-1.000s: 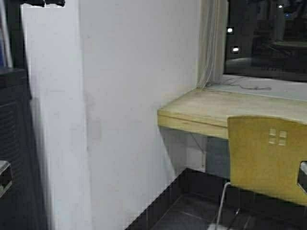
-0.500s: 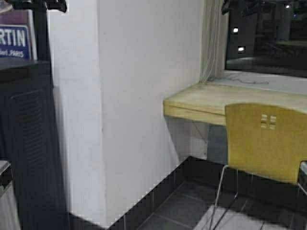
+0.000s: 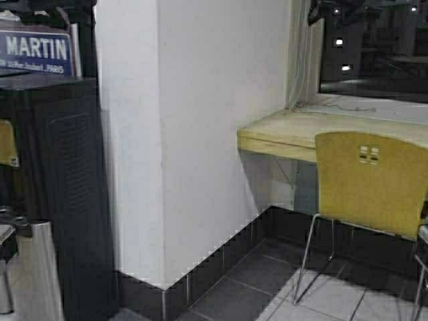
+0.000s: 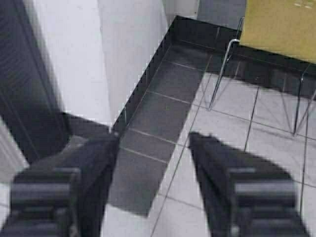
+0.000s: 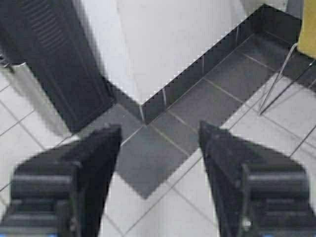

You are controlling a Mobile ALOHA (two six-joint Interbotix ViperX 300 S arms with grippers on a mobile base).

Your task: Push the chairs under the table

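Note:
One yellow-tan chair [image 3: 371,180] with chrome legs stands on the tiled floor at the right, its backrest towards me. Its seat faces the pale-yellow table [image 3: 281,134] that runs under the window. The chair stands out from the table's thick front edge. Both grippers show at the top edge of the high view. My left gripper [image 4: 153,137] hangs open over the floor tiles, with the chair's backrest [image 4: 281,24] far ahead of it. My right gripper [image 5: 159,126] is open too, over tiles near the pillar's corner, and only the chair's edge [image 5: 310,29] shows there.
A white pillar [image 3: 200,134] with a dark tiled skirting stands left of the table. A black cabinet [image 3: 60,187] with a blue MARTIN sign [image 3: 37,48] is further left. A sliver of another yellow chair [image 3: 7,144] and a silver metal post [image 3: 40,274] sit at the left edge.
The robot has moved back from the table: the pillar and table have shifted right and up, the chair has shifted up, and more floor, the cabinet and the sign have come into view.

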